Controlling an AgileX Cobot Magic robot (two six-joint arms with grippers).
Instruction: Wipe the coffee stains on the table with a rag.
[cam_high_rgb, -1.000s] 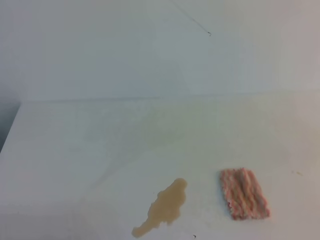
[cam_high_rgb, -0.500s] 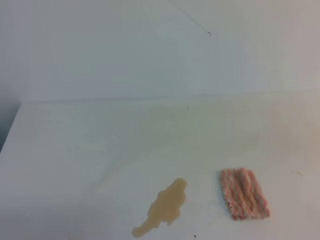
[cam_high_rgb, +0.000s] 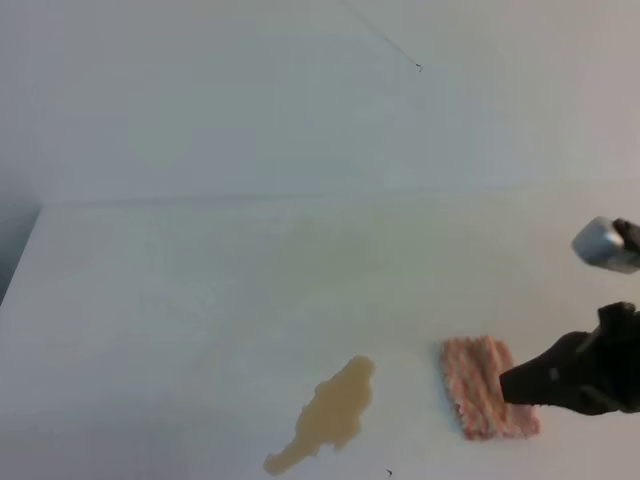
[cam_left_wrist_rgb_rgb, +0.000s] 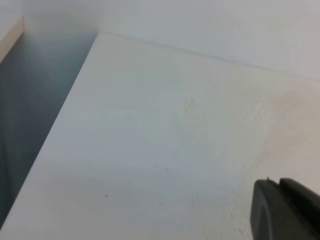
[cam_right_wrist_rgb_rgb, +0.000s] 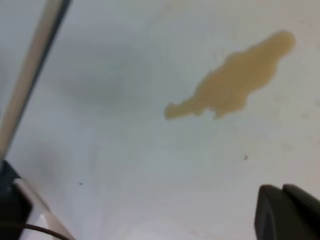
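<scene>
Now, over on the left, the left gripper (cam_left_wrist_rgb_rgb: 285, 210) shows only a dark corner above bare table (cam_high_rgb: 150, 300), and I cannot tell how its jaws stand. Moving right, the coffee stains (cam_high_rgb: 330, 415) sit near the front edge, a tan blotch. Just right of them lies the rag (cam_high_rgb: 478, 385), flat. Far right, the right gripper (cam_high_rgb: 520, 383) hangs over the rag's right edge, jaws closed, empty.
</scene>
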